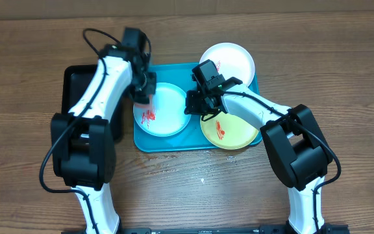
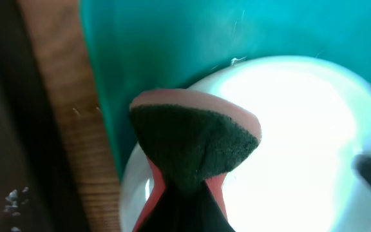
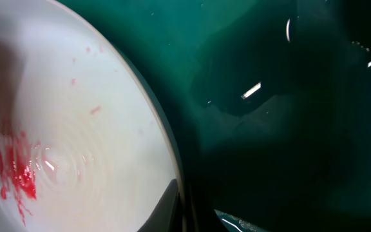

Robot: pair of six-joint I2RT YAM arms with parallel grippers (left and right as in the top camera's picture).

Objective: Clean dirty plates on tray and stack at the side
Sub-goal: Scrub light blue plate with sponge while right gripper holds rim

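Note:
The light blue plate (image 1: pixel 167 107) lies at the left of the turquoise tray (image 1: pixel 197 142), with a red smear near its left edge. My left gripper (image 1: pixel 143 90) is shut on the green-red sponge (image 2: pixel 195 145), which sits at the plate's far-left rim (image 2: pixel 301 129). My right gripper (image 1: pixel 197 104) is shut on the plate's right rim; the right wrist view shows the rim (image 3: pixel 76 129) pinched between the fingers (image 3: pixel 182 209). The yellow-green plate (image 1: pixel 236 133), red-smeared, lies at the tray's right. The white plate (image 1: pixel 232 62) rests on the tray's far right corner.
A black rectangular tray (image 1: pixel 76 84) stands just left of the turquoise tray, under my left arm. Bare wooden table (image 1: pixel 193 188) lies in front. The turquoise tray floor fills the right part of the right wrist view (image 3: pixel 269 96) and the top of the left wrist view (image 2: pixel 172 38).

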